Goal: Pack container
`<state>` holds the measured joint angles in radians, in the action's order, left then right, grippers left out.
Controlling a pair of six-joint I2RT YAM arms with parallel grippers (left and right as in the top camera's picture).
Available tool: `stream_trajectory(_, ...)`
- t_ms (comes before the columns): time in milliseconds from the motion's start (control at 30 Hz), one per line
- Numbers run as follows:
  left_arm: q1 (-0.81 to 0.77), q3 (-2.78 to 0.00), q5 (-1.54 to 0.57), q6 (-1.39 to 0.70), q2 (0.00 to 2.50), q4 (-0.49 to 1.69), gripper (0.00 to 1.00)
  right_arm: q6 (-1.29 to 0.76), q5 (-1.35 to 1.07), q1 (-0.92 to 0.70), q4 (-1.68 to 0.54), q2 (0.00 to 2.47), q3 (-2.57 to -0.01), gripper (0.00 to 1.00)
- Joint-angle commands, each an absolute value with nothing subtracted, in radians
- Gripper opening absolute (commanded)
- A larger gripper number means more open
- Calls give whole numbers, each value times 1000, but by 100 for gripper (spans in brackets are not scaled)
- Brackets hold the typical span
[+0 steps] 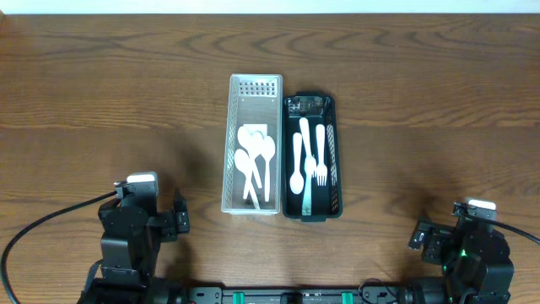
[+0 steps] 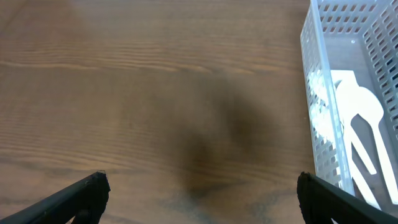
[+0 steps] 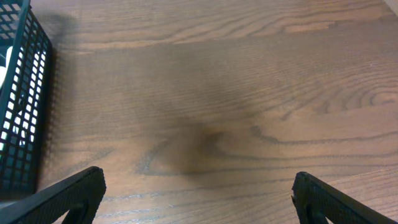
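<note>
A white perforated basket [image 1: 229, 143] stands mid-table and holds several white plastic spoons [image 1: 253, 162]. A black perforated basket [image 1: 339, 152] stands right beside it and holds white plastic utensils, among them a fork [image 1: 321, 156] and a spoon [image 1: 296, 165]. My left gripper [image 2: 199, 196] is open and empty over bare wood, left of the white basket [image 2: 314, 99]. My right gripper [image 3: 199, 196] is open and empty over bare wood, right of the black basket [image 3: 25, 106]. Both arms sit near the front edge, left [image 1: 139, 224] and right [image 1: 468, 245].
A wooden table [image 1: 101, 93] carries only the two baskets. Black cables run from the arm wrists at the front left [image 1: 34, 232] and front right [image 1: 523, 232].
</note>
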<state>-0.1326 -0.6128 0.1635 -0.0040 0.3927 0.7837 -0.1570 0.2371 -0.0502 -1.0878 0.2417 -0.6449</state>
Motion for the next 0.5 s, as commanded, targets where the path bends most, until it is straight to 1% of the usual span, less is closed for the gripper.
stream_trajectory(0, -132, -609, 158, -16, 398, 785, 98, -163, 247, -59, -1088, 239, -640, 99)
stream_trajectory(133, -132, -609, 158, -16, 398, 785, 98, -163, 247, -59, -1088, 215, -640, 99)
stream_trajectory(233, -132, -609, 158, -16, 398, 785, 98, -163, 211, -60, -1075, 129, -640, 99)
stream_trajectory(333, -132, -609, 158, -16, 398, 785, 98, -163, 188, -59, -1007, 17, -604, 99)
stream_trajectory(400, -132, -609, 158, -16, 398, 785, 98, -153, 176, -64, -896, 14, -544, 99)
stream_trajectory(467, -132, -609, 158, -16, 398, 785, 98, -96, 139, -73, -710, 18, -455, 99)
